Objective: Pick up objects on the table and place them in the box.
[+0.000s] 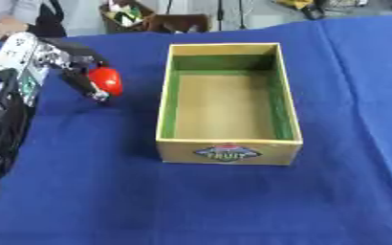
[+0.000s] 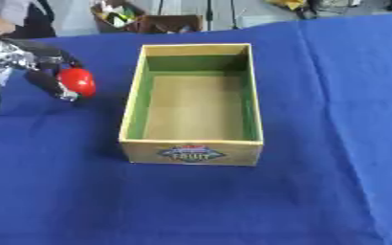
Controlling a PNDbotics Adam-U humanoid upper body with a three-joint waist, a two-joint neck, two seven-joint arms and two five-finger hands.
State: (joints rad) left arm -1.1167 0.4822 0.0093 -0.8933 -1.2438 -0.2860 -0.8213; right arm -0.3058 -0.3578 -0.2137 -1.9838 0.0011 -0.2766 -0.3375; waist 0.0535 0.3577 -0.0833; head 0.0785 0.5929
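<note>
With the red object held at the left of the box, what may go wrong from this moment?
1. The left robot hand holds the red object with curled fingers, beside the box, above the blue cloth; it may slip out before reaching the box.
2. The box has tall walls; a low carry may hit the left wall and push the box.

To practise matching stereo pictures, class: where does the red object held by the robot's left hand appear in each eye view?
Left eye view: red object at upper left, in the left hand, left of the box.
Right eye view: red object nearer the left edge, at similar height.
Shared landmark: the box's front label.
</note>
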